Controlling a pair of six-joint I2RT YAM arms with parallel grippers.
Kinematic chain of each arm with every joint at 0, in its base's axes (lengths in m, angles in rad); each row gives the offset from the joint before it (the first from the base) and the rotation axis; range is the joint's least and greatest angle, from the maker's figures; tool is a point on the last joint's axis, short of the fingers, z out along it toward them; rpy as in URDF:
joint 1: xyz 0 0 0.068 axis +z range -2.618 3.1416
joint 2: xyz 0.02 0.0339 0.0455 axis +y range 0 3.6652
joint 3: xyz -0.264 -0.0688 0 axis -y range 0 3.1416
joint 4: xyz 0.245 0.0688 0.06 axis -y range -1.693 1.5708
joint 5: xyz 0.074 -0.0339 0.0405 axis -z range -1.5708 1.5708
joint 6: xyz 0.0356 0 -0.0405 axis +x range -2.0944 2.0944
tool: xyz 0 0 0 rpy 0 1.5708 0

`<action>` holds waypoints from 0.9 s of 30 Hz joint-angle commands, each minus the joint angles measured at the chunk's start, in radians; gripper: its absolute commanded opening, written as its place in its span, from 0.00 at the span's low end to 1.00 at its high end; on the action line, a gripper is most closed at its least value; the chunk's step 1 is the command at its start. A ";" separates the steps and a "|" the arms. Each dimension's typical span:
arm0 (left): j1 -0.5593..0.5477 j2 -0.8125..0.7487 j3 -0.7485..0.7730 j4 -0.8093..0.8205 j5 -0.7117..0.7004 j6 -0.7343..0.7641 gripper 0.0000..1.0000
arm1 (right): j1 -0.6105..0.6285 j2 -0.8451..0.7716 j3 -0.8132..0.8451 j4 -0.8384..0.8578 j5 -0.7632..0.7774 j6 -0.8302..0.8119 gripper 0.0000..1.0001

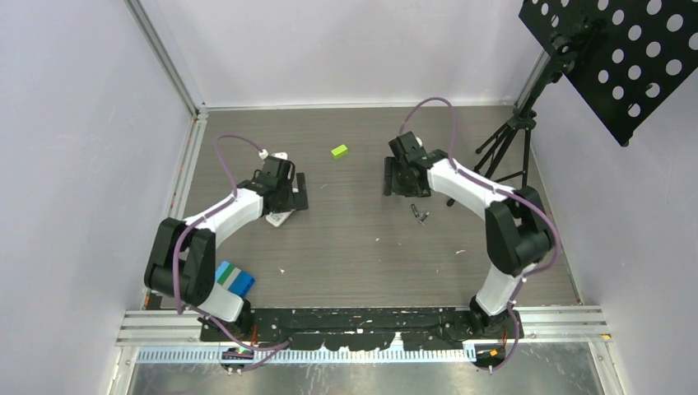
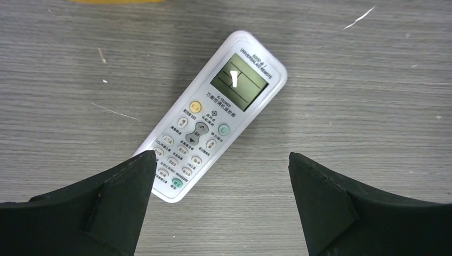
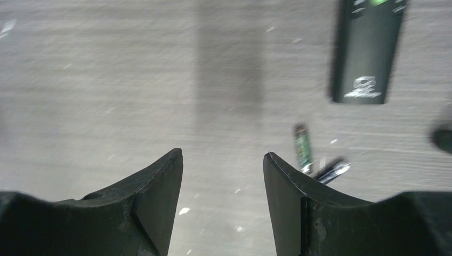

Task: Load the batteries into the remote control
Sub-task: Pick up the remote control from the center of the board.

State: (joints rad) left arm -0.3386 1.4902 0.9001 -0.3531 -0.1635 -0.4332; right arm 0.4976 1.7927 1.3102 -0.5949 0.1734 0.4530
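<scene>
A white remote control (image 2: 213,114) lies face up and slanted on the table, its screen end far from me; in the top view only its ends (image 1: 280,219) show under the left arm. My left gripper (image 2: 221,155) hangs open above its button end, the left finger (image 2: 122,192) overlapping that end's edge; from above this gripper (image 1: 288,193) sits over the remote. Two small dark batteries (image 3: 303,148) (image 3: 333,170) lie together just right of my right gripper (image 3: 223,153), which is open with only bare table between its fingers. The batteries (image 1: 420,216) lie near that gripper (image 1: 402,179).
A black remote (image 3: 368,53) lies beyond the batteries. A small green block (image 1: 339,151) sits at the back middle. A blue and green box (image 1: 234,278) lies by the left arm's base. A black tripod (image 1: 502,148) with a perforated panel (image 1: 634,58) stands at the back right.
</scene>
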 commanded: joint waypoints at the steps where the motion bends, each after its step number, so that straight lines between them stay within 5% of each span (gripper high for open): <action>1: 0.009 0.056 0.041 0.018 -0.022 -0.006 0.96 | 0.016 -0.165 -0.113 0.174 -0.242 0.078 0.63; 10: 0.009 0.151 0.101 -0.062 -0.127 0.028 0.92 | 0.015 -0.344 -0.279 0.243 -0.409 0.124 0.63; 19: 0.009 0.151 0.088 -0.068 -0.101 0.040 0.88 | 0.016 -0.314 -0.287 0.262 -0.434 0.159 0.63; 27: 0.009 0.118 0.098 -0.077 -0.059 0.089 0.98 | 0.016 -0.307 -0.311 0.295 -0.468 0.183 0.63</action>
State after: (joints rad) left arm -0.3351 1.6516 0.9733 -0.4194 -0.2451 -0.3759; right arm 0.5144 1.4860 1.0084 -0.3500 -0.2604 0.6090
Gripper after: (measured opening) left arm 0.960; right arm 0.631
